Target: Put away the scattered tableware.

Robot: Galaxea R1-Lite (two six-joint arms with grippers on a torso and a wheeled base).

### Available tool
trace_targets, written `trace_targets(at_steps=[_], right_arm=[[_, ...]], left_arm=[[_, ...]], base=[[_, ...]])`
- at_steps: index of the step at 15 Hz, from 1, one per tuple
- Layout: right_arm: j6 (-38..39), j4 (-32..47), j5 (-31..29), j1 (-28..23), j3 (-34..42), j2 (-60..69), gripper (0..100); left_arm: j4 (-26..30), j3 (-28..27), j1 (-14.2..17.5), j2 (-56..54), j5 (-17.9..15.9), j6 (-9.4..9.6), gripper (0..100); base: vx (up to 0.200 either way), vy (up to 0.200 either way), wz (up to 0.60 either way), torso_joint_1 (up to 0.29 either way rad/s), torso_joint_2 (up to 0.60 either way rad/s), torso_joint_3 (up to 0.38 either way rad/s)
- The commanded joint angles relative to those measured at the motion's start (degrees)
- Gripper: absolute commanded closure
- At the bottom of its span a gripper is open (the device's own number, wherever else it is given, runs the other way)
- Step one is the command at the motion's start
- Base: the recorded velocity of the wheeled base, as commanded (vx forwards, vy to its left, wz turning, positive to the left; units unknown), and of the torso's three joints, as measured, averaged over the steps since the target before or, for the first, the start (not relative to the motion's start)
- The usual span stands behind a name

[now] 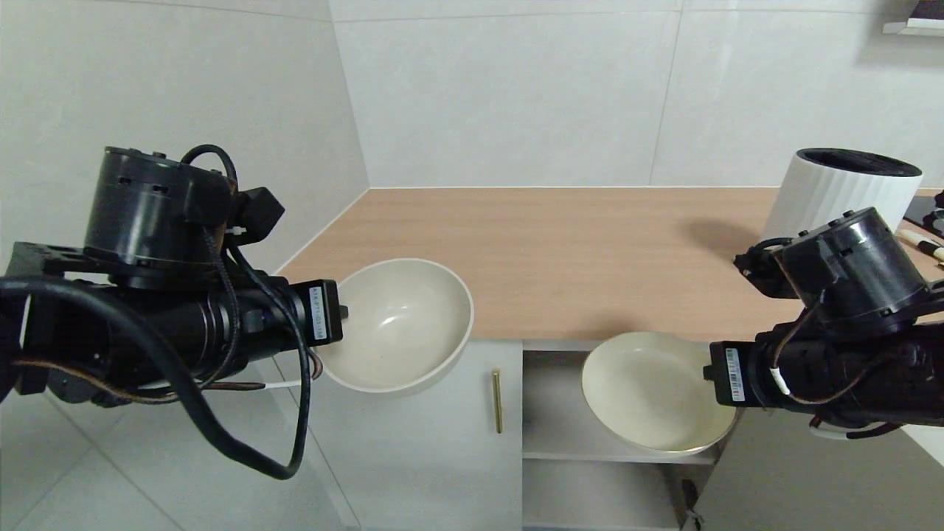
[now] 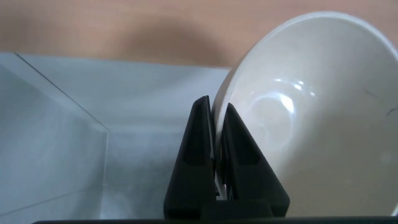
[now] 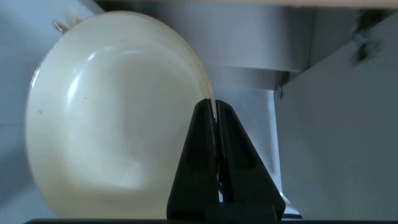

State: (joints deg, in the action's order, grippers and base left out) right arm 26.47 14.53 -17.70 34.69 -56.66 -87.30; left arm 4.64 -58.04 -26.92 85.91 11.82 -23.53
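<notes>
Currently bowl (image 1: 402,324) is clamped at rim by left gripper (image 2: 216,121), plate (image 1: 649,391) likewise by right gripper (image 3: 216,121), before cabinet (image 1: 549,413); judged stiff, slick, breakable.

Deep glossy cream bowl (image 1: 402,324): held clear of wooden counter (image 1: 560,258), just before its front edge, toward left end. Tilted, opening facing up and right. Rim pinched in left end effector (image 2: 216,111).
Shallow cream plate (image 1: 653,391): below counter's front edge, toward right. Steeply tilted, face up-left. Rim clamped in right end effector (image 3: 214,111).
</notes>
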Motion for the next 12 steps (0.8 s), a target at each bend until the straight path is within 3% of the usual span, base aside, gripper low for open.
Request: trace_targets(at_steps=[1, 12], right_arm=[[0.08, -0.03, 0.03, 0.46, 0.68, -1.56, 100], [1.13, -2.49, -0.14, 2.48, 3.14, -6.57, 100]], left_arm=[[0.01, 0.3, 0.02, 0.31, 0.04, 0.06, 100], [0.01, 0.38, -0.07, 0.58, 0.04, 0.15, 100]], base=[[0.0, 0.0, 0.0, -0.178, 0.48, 0.31], [0.0, 0.0, 0.0, -0.139, 0.47, 0.327]])
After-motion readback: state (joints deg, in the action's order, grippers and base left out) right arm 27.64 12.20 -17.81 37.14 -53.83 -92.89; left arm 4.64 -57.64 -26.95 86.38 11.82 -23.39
